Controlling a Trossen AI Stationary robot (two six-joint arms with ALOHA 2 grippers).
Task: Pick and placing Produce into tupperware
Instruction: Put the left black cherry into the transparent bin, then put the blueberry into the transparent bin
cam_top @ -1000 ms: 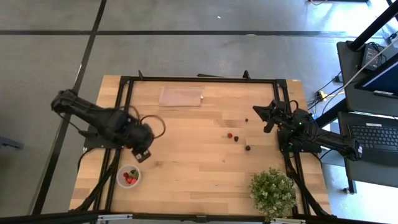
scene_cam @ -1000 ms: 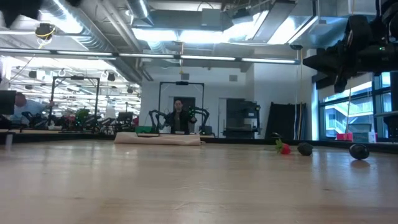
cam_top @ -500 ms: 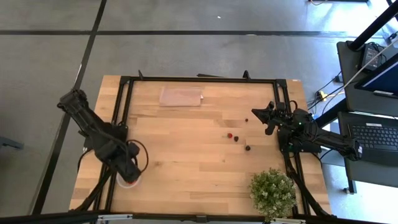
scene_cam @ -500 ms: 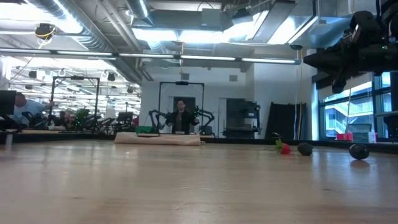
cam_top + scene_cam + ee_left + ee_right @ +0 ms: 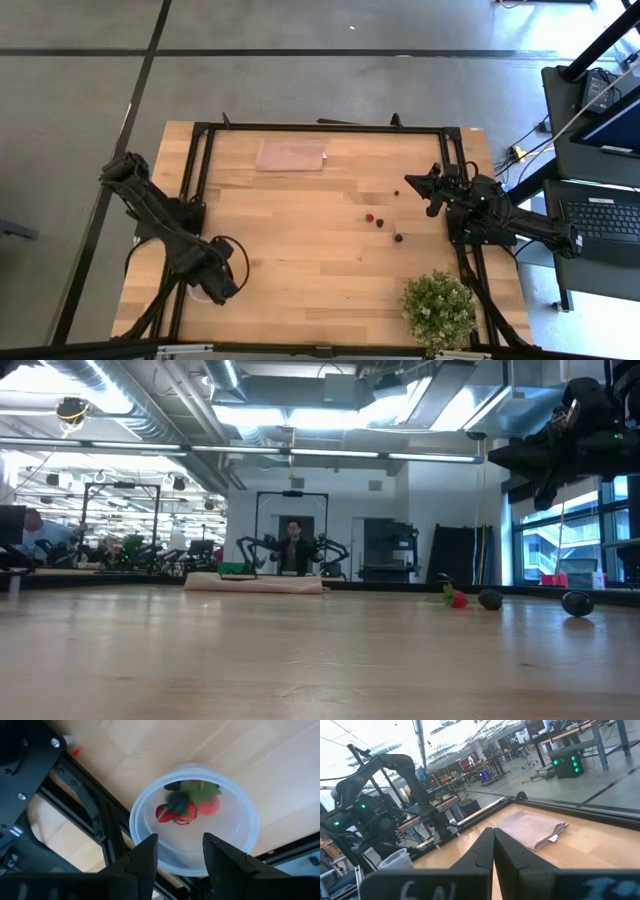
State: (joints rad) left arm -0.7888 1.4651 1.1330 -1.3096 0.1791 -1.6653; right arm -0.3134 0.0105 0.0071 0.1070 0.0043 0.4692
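Note:
The tupperware (image 5: 195, 825), a small round clear tub, stands on the table near its near left corner. It holds red strawberries (image 5: 192, 807) and a dark berry (image 5: 176, 802). My left gripper (image 5: 180, 852) hangs open straight above the tub and touches nothing; in the high view this gripper (image 5: 218, 287) covers most of the tub (image 5: 201, 294). One strawberry (image 5: 369, 217) and three dark berries (image 5: 380, 223) (image 5: 398, 238) lie on the table right of centre. My right gripper (image 5: 424, 190) is shut and held above the table's right side, beyond those fruits.
A folded pinkish-tan cloth (image 5: 291, 154) lies by the far edge. A bushy potted plant (image 5: 439, 308) stands at the near right corner. Black frame rails (image 5: 200, 180) border the table top. People and other robot arms show in the room behind.
My left arm has swung from the table's left middle toward the near edge and stopped over the tub, which now shows mostly covered in the high view. The right arm has stayed nearly still.

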